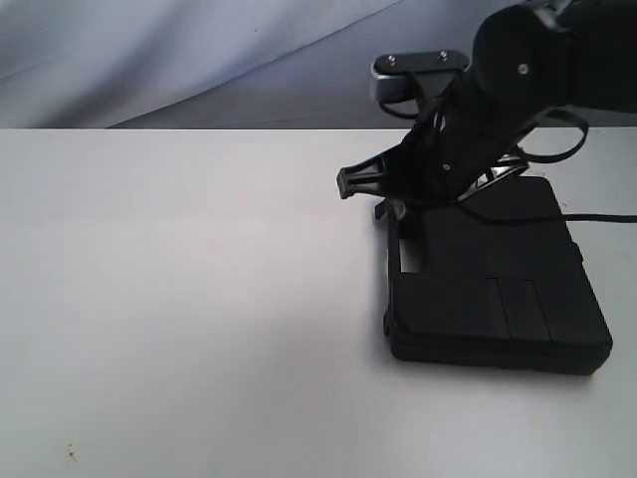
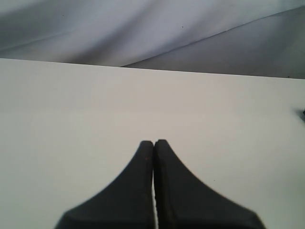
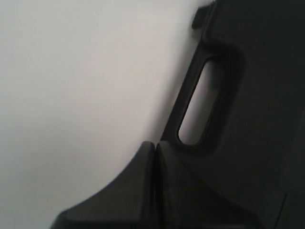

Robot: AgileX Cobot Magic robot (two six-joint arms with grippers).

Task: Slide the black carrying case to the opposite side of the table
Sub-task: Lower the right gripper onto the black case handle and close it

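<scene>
The black carrying case (image 1: 488, 289) lies flat on the right part of the white table (image 1: 179, 279). Its handle slot (image 1: 409, 254) faces the middle of the table. My right gripper (image 1: 386, 209) is shut and empty, reaching down from the upper right to the case's handle edge. In the right wrist view its tips (image 3: 155, 144) sit right at the case (image 3: 257, 95) rim, beside one end of the handle slot (image 3: 200, 105); contact cannot be told. My left gripper (image 2: 154, 141) is shut on nothing above bare table (image 2: 95, 105) and is out of the exterior view.
A grey cloth backdrop (image 1: 199, 60) hangs behind the table's far edge. A dark cable (image 1: 597, 216) runs off to the right above the case. A tiny speck (image 1: 70, 453) marks the near left tabletop. White table surface stretches left of the case.
</scene>
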